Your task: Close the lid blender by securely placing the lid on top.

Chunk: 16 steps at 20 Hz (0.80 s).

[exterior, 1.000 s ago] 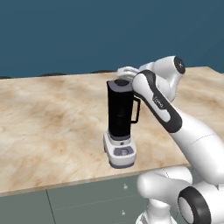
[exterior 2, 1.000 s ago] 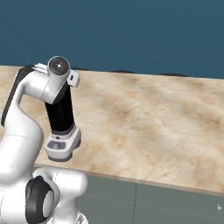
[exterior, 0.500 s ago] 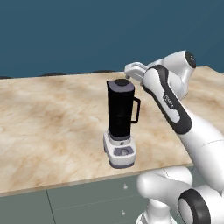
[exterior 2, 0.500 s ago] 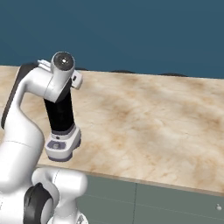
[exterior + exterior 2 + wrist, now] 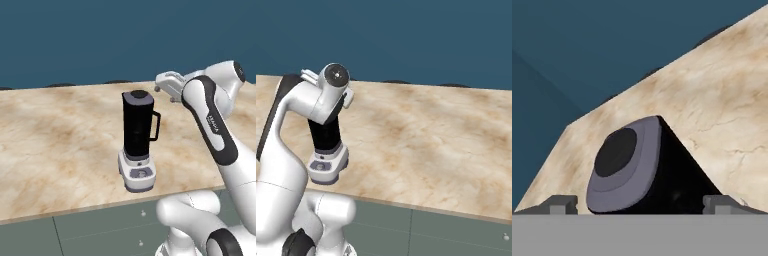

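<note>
The blender (image 5: pixel 137 137) stands upright near the counter's front edge, a black jar with a side handle on a light base with a dial. The grey lid (image 5: pixel 138 95) with its dark knob sits flat on the jar's top. My gripper (image 5: pixel 161 86) hovers just right of the lid, level with it and not touching it. In the hand view the lid (image 5: pixel 624 160) caps the black jar (image 5: pixel 679 180), and my gripper (image 5: pixel 642 204) is open, its fingertips (image 5: pixel 562 204) wide apart and holding nothing. In the right base view my arm covers the top of the blender (image 5: pixel 326 150).
The marble counter (image 5: pixel 60 135) spreads wide to the left of the blender and behind it (image 5: pixel 431 135). A dark blue wall (image 5: pixel 100 40) rises at its far edge. Grey-green drawer fronts (image 5: pixel 100 230) run below the front edge.
My hand has drawn back to the right, away from the jar's top. The lid stays on the jar and the blender has not moved.
</note>
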{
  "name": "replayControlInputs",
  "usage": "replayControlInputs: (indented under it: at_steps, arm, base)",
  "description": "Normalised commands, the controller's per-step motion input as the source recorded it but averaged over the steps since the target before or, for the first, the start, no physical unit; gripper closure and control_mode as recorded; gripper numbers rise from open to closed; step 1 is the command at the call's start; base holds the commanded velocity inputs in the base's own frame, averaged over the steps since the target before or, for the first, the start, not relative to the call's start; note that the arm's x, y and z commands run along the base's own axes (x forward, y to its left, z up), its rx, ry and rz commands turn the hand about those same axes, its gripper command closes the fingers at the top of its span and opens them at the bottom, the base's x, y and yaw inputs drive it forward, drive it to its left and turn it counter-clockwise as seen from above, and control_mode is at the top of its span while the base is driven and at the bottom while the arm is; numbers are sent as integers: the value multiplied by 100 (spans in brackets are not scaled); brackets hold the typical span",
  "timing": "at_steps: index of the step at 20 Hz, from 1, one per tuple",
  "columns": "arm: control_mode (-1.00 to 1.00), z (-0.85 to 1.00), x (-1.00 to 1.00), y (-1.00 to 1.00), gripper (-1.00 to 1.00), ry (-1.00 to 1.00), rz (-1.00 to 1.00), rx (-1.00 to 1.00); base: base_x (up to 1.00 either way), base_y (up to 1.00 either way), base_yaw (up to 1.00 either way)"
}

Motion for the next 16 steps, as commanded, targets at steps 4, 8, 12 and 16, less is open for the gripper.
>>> replayControlInputs:
  at_steps: [4, 8, 12, 16]
  arm:
    - [-100, 0, -45, -18, -100, 0, 0, 8]
    - [-100, 0, -44, -21, -100, 0, 0, 8]
    - [-100, 0, -45, -27, -100, 0, 0, 7]
    - [-100, 0, -47, -44, -100, -1, 0, 6]
  base:
    - [0, 0, 0]
    - [0, 0, 0]
    - [0, 0, 0]
    - [0, 0, 0]
